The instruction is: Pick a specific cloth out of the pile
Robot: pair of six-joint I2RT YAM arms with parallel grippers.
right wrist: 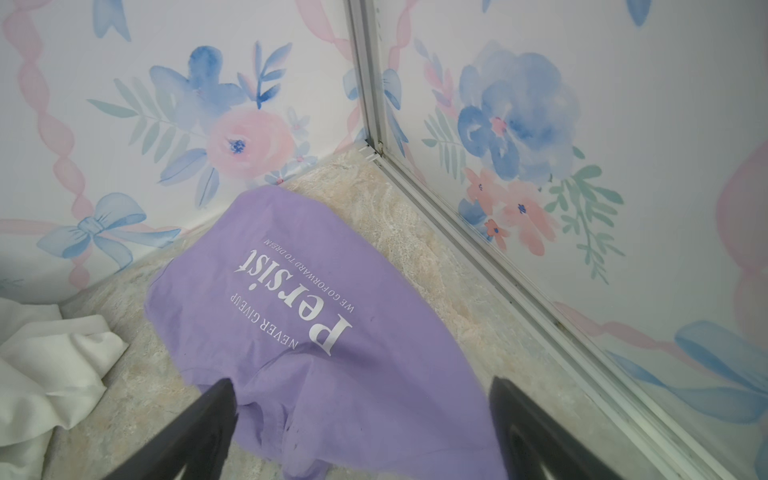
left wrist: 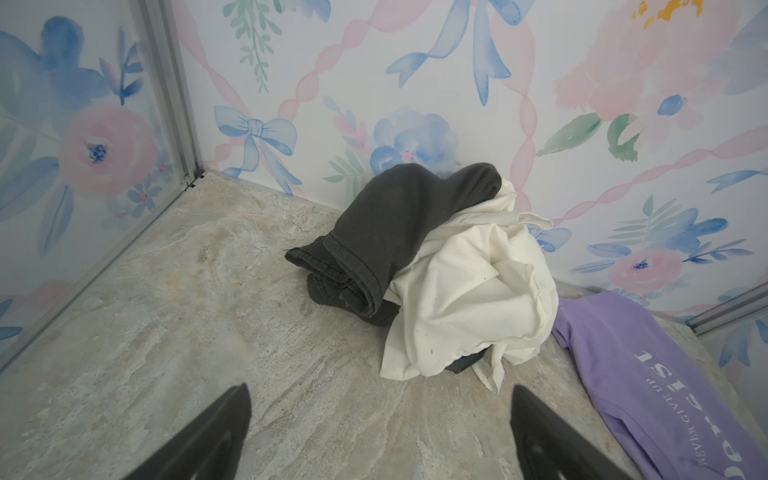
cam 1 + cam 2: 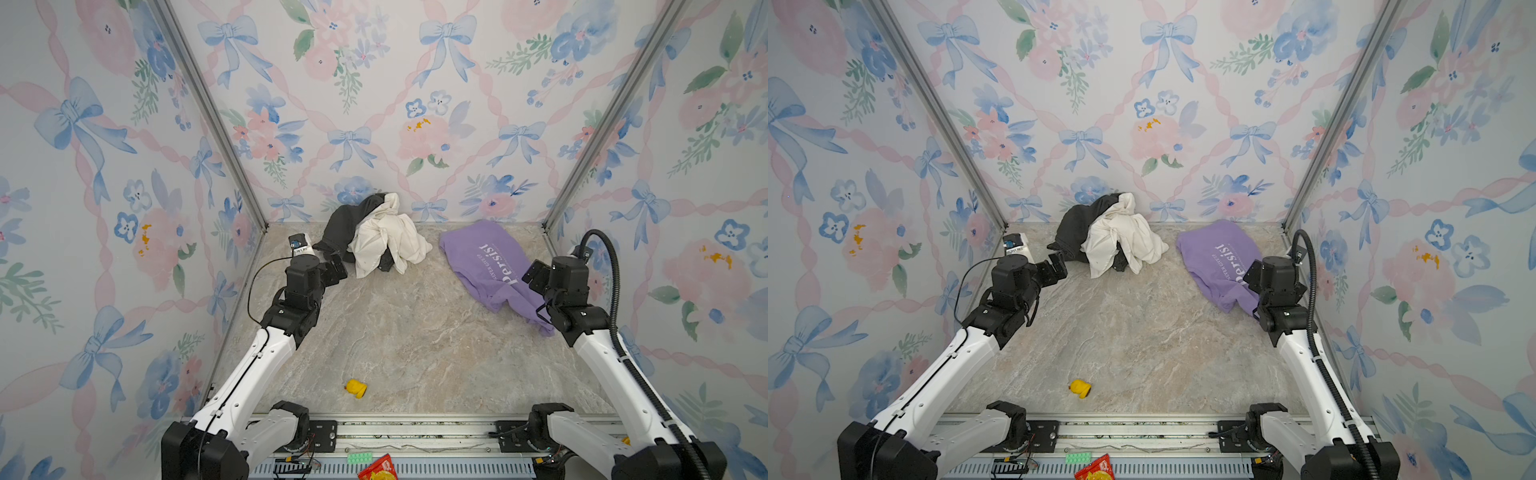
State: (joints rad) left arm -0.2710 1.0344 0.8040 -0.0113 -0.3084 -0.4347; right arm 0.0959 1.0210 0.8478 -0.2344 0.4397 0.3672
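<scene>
The light purple cotton T-shirt with the white "Persist" print (image 3: 478,253) lies spread nearly flat on the marble-patterned tabletop (image 3: 415,340), clear of everything else. Its long axis runs from a far end by the back wall to a crumpled near end, and the lettering runs along that axis.

The right gripper (image 1: 361,382) hangs over the shirt's near end. Its two black fingers (image 1: 208,415) stand wide apart with lavender fabric showing between them, and they grip nothing. The tips do not touch the cloth. This arm is plainly the nearer one, and the shirt stretches straight away from its fingers, so a lower-and-pinch would catch the near hem.

To the shirt's left, near but apart from it in both top views, sits the heap of a cream-white garment (image 3: 386,245) draped against a dark grey-black garment (image 3: 343,226). The lavender shirt no longer shares that pile (image 3: 1108,237).

On the pile's side away from the shirt, the left gripper (image 2: 380,388) faces the dark garment, fingers likewise spread and empty.

Well apart from the shirt, toward the front rail, lies a small yellow toy (image 3: 355,387).
</scene>
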